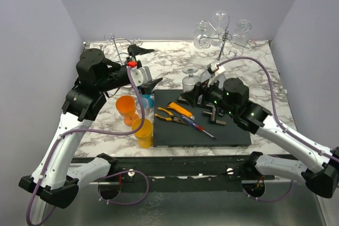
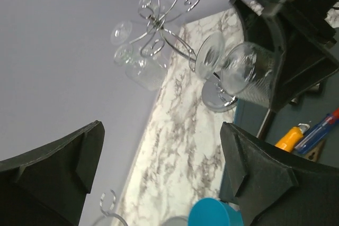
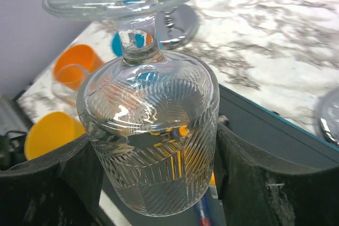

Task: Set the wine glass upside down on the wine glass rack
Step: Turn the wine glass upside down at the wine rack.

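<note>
Here, the right claw [image 3: 159,183] is clamped across the bowl of the wine glass [image 3: 151,120]; the left claw [image 2: 159,168] stands wide apart.

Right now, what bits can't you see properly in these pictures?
- Top view: how many glasses hang on the wine glass rack. They are clear and too small to count.
- Top view: the second wire rack, partly behind the left arm.
- Left wrist view: the blue cup, cut off by the bottom edge.
- Right wrist view: the screwdriver, mostly hidden behind the wine glass and cut off by the bottom edge.
</note>
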`<action>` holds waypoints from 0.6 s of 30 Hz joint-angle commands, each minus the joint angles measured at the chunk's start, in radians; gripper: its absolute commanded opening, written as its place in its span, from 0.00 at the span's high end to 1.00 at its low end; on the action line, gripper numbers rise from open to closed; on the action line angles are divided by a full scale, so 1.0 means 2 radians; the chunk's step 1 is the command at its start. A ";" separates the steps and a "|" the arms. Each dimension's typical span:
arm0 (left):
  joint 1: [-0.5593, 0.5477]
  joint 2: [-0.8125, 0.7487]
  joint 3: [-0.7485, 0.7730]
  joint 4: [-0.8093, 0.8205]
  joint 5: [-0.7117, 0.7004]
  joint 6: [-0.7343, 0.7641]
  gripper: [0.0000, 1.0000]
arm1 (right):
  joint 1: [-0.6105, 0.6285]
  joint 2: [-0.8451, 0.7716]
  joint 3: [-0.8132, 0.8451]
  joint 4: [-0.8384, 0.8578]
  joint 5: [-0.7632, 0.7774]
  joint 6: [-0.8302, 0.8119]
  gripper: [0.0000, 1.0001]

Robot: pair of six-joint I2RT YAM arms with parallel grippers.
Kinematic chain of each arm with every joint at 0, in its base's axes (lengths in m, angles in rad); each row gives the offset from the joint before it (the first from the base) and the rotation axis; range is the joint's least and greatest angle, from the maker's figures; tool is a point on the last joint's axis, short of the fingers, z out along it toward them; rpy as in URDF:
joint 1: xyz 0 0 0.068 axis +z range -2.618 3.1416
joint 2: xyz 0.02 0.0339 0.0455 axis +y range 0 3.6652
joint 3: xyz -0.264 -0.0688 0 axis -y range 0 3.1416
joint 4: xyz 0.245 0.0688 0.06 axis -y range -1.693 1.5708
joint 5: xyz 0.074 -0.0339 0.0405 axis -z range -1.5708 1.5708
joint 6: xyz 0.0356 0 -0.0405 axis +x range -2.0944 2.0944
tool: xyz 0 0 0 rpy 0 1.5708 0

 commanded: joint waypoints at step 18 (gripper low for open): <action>-0.001 -0.003 -0.042 0.005 -0.157 -0.319 0.01 | -0.236 -0.065 -0.183 0.272 -0.061 -0.044 1.00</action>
